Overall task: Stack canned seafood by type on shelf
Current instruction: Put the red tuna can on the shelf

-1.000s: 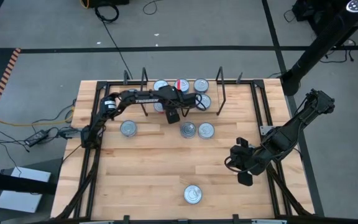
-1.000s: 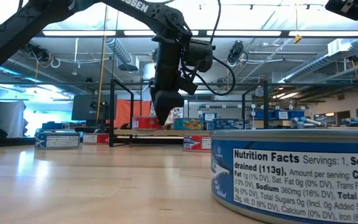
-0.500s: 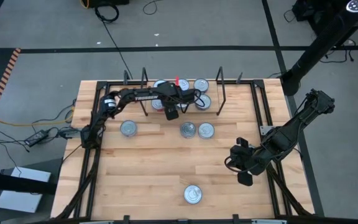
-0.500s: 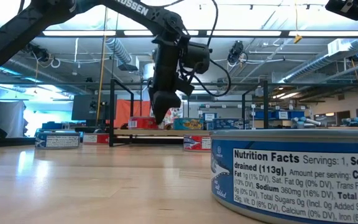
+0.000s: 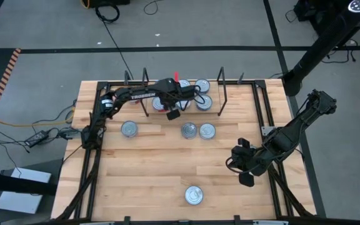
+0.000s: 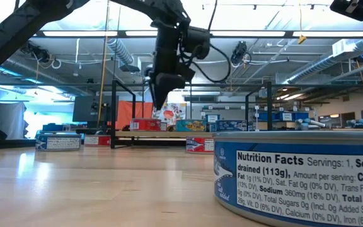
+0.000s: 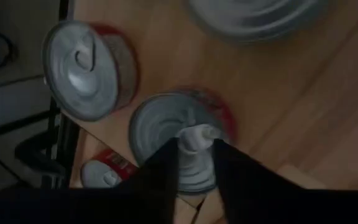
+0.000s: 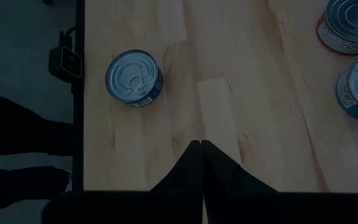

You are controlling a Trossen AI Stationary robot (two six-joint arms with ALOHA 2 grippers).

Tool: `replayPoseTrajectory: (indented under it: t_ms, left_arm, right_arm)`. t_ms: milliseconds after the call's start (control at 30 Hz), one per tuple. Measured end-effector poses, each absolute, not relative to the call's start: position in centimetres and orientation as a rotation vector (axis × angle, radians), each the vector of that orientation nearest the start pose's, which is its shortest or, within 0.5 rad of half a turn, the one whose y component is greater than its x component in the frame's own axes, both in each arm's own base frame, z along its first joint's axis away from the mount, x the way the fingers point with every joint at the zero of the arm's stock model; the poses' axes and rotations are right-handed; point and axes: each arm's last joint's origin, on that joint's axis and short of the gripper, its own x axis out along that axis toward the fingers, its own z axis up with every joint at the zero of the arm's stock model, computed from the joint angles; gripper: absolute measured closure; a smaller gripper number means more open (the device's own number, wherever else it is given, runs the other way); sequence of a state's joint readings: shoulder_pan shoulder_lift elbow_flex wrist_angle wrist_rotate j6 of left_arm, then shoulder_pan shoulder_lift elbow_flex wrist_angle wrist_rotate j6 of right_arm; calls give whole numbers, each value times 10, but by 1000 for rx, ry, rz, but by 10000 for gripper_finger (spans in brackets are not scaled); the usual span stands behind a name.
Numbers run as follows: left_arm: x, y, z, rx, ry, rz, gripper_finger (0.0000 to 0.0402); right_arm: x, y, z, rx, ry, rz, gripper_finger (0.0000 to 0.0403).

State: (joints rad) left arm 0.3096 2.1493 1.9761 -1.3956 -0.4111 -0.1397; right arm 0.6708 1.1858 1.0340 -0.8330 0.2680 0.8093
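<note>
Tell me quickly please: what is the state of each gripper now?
Left gripper: above the shelf, fingers nearly together over a red-sided tin; a grip cannot be told.
Right gripper: shut, holding nothing, over bare table.

**Readable print on tin and arm**

Lower right of the low view: "Nutrition Facts", "Servings: 1", "drained (113g)", "Sodium 360mg", "Total Sugars 0g" printed black on the white panel of the blue side label of the near round silver-lidded tin (image 6: 298, 180). Upper centre of the high view: "TROSSEN" in white on the dark left robot arm (image 5: 144, 95).
</note>
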Motion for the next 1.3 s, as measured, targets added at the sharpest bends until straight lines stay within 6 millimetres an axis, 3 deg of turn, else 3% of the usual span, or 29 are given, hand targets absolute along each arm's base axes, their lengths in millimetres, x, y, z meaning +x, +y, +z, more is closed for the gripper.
replayPoseTrajectory:
  t_ms: [100, 167, 400, 800, 1300]
  left_arm:
    - [386, 148, 238, -73, 1593, 661, 375]
    - [384, 155, 232, -96, 1592, 666, 393]
    - [380, 167, 219, -138, 1574, 645, 397]
    - [386, 169, 219, -149, 1505, 644, 399]
    - [383, 167, 218, -135, 1551, 648, 400]
  right_arm:
    - [181, 134, 291, 299, 953, -8, 400]
    - [181, 134, 291, 299, 953, -8, 400]
    - [181, 134, 291, 300, 953, -9, 400]
    - [180, 133, 290, 292, 966, -16, 400]
    - [180, 133, 290, 290, 966, -18, 400]
